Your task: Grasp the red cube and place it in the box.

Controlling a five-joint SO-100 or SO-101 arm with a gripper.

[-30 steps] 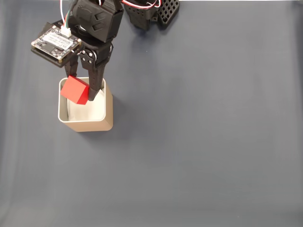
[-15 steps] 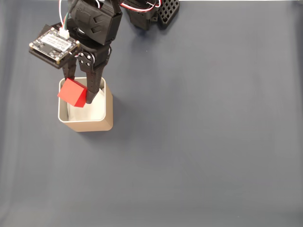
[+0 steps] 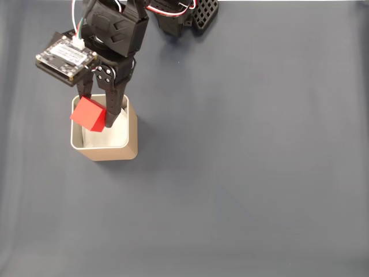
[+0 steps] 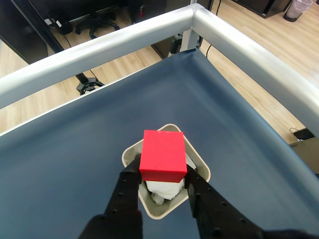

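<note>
Red cube (image 3: 88, 114) sits clamped between the two black fingers of the gripper (image 3: 95, 117), held above the open mouth of the box (image 3: 131, 134); in the fixed view we see it overlapping the box's upper-left rim, part of it out past the rim. We note the cube is matte, sharp-edged and plain on every face we can see. The box is tan-walled, square with rounded corners, pale at the rim and white inside. It stands on a dark blue-grey cloth surface (image 3: 248, 173).

From the wrist view we record the cube (image 4: 162, 155) pinched at its sides by the fingers (image 4: 128, 185), with the box (image 4: 198, 168) directly beneath and crumpled white lining visible under the cube. That view also gives us silver tubular rails (image 4: 239, 45) edging the table and a wooden floor beyond.

The fixed view adds a pale circuit board (image 3: 64, 56) mounted on the arm's side, with red and white wires above it.
</note>
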